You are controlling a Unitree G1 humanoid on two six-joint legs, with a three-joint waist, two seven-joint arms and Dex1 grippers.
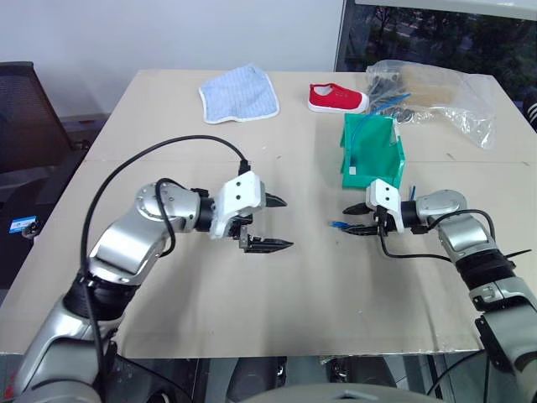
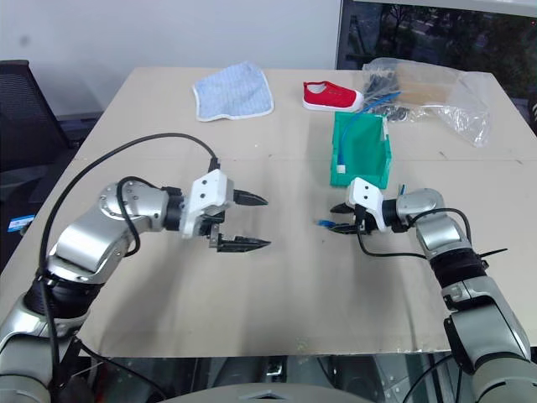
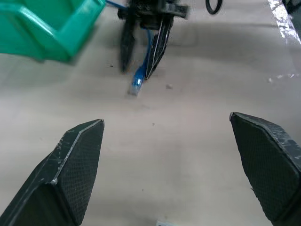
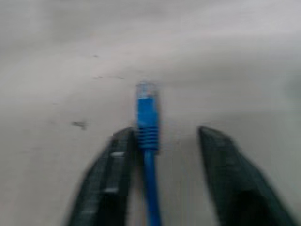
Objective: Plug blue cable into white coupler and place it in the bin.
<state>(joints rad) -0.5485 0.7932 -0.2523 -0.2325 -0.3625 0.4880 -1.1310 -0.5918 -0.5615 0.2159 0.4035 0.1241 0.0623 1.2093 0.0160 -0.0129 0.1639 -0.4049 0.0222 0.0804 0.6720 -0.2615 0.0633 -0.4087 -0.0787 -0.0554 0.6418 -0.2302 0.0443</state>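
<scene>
though no writing reads, blue cable (image 4: 146,117) lies between right jaws.

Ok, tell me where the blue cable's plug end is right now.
In the left eye view, the blue cable has its plug end poking out between the right gripper fingers, just above the table, in front of the green bin.

Beige table in a plain office corner

The table (image 1: 252,294) meets a white wall (image 1: 168,34); a dark window (image 1: 436,34) (trees outside) sits far right, a black chair (image 1: 25,109) at the left.
</scene>
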